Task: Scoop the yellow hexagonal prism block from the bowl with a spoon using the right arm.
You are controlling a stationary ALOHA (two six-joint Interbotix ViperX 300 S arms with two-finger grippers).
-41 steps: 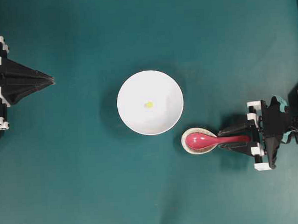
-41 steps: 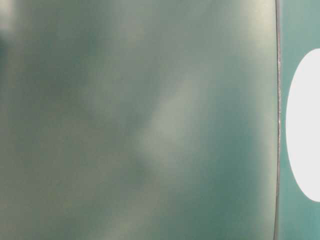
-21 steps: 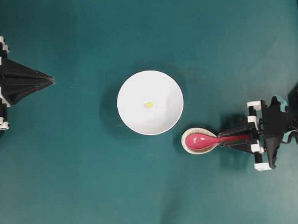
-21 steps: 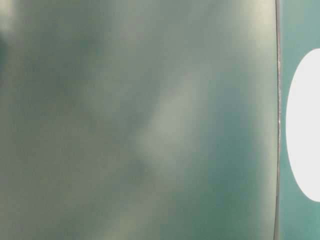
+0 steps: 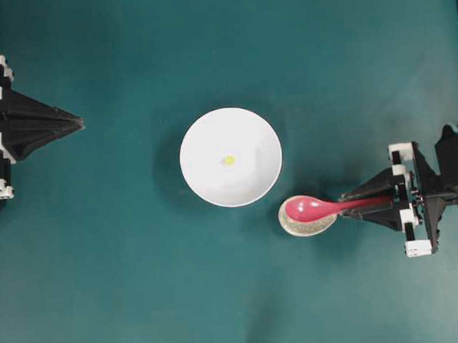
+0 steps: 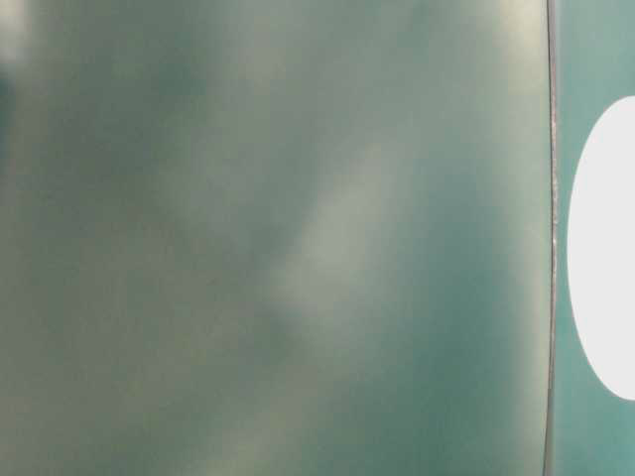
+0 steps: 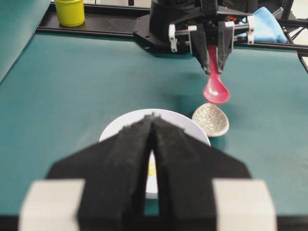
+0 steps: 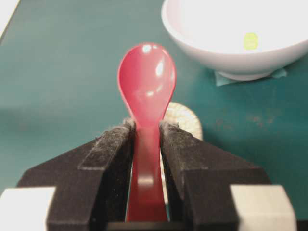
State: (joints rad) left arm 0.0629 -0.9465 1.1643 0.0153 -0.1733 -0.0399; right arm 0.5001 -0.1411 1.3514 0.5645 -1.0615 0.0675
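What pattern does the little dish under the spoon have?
Beige with a fine crackle pattern, on the dish; clearest in the left wrist view.
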